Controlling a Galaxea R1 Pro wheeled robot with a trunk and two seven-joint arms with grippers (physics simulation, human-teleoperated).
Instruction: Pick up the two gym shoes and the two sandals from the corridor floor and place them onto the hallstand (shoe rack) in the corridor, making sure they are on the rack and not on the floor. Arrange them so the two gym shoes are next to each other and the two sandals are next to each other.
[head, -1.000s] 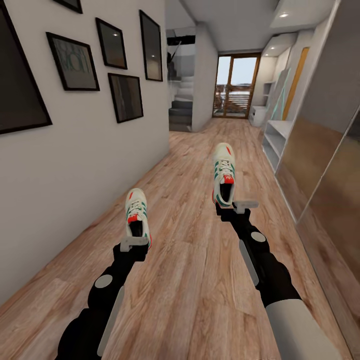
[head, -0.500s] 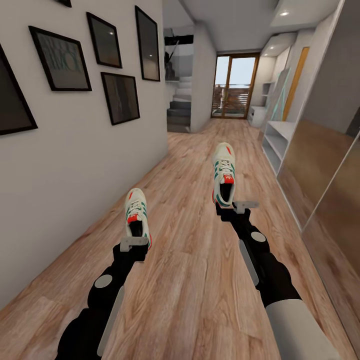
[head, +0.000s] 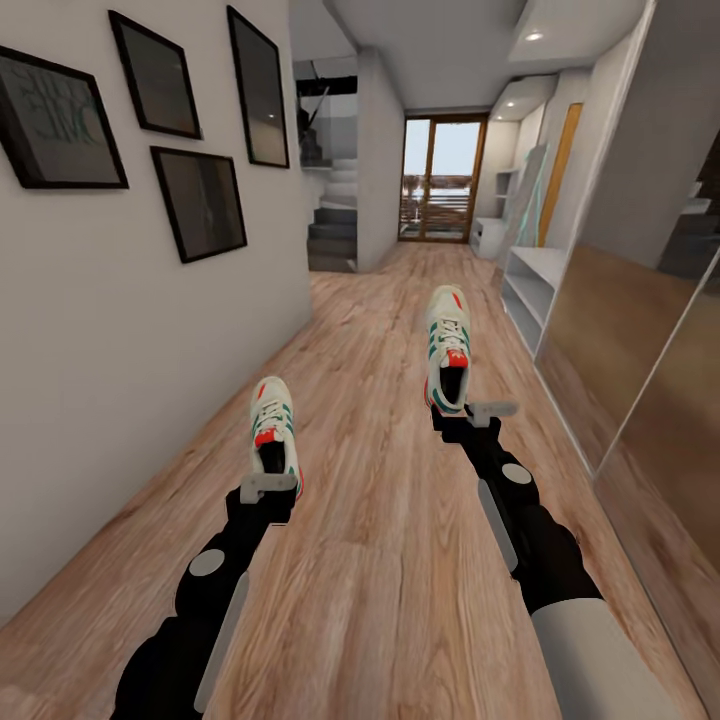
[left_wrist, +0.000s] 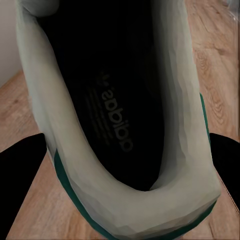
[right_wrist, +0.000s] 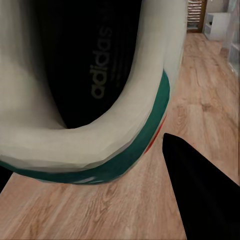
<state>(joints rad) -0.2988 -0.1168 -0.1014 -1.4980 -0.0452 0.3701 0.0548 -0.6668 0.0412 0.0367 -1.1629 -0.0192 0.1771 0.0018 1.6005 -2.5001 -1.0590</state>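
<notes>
Along the corridor's left wall, framed pictures (head: 200, 200) are hanging above the corridor floor (head: 380, 560). Just inward of them, the left gripper (head: 268, 487) is holding one gym shoe (head: 273, 424) by its heel, toe pointing ahead and clear of the planks; in the left wrist view the dark fingers (left_wrist: 20, 185) are sitting on either side of the heel collar. Beside it, the right gripper (head: 476, 410) is carrying the second gym shoe (head: 448, 345) the same way, raised a little higher and further forward, its collar (right_wrist: 100, 145) pressing against a finger (right_wrist: 200, 185). Both shoes are probably being gripped at the heel so they can slide toe-first into a compartment and end up side by side. Further right, against the right-hand wall, the light grey hallstand (head: 528, 290) is waiting well ahead, just beyond the mirrored wardrobe (head: 640, 340). Both arms are staying extended, likely to keep the load steady while the robot is rolling toward the rack.
</notes>
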